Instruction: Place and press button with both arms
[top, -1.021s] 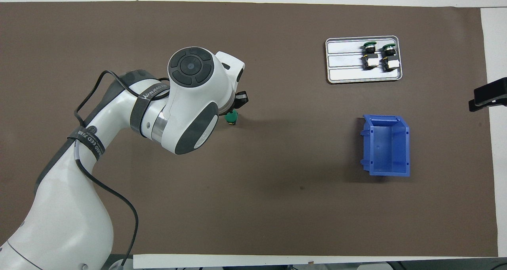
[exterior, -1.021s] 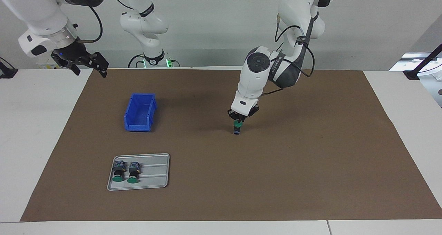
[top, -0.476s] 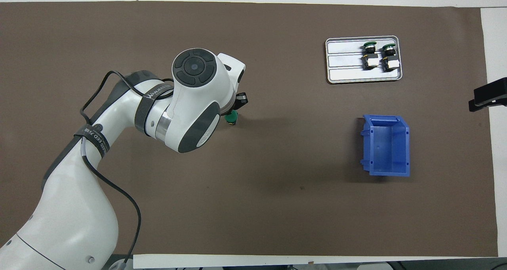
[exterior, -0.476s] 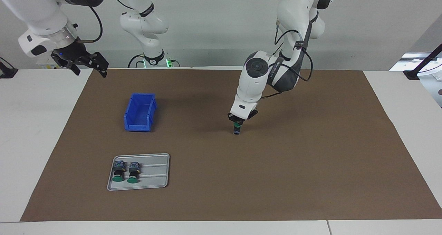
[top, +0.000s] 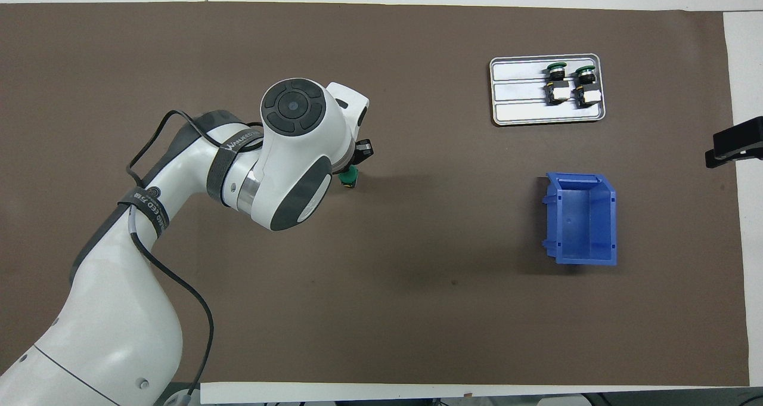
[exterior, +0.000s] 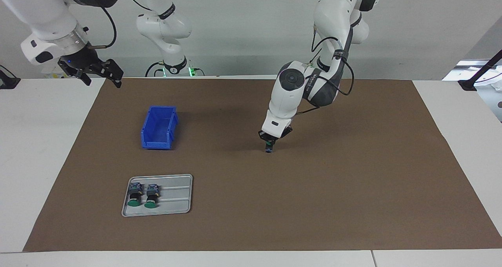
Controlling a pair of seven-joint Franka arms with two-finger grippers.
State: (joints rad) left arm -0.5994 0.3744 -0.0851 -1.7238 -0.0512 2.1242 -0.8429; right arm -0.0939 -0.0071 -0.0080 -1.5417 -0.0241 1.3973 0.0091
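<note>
The left gripper (exterior: pixel 269 141) has come down onto the green button (exterior: pixel 268 147) and its fingers have just shut together. A moment ago the green cap could be seen under the open fingers; now the fingertips sit right on top of it and hide most of it in the facing view. The button stands upright on the brown mat (exterior: pixel 353 180), near the middle of the table, well apart from the blue bin (exterior: pixel 159 128).

That looks like the pressing step: closed fingers make a blunt tip to push the cap down. It is hard to tell from here if the cap has really gone in.

The right gripper (exterior: pixel 100 73) waits up in the air over the table's edge at the right arm's end, with its fingers wide apart and nothing in them.

Two more green buttons (exterior: pixel 142 195) lie side by side in the grey tray (exterior: pixel 176 198), not yet moved.
</note>
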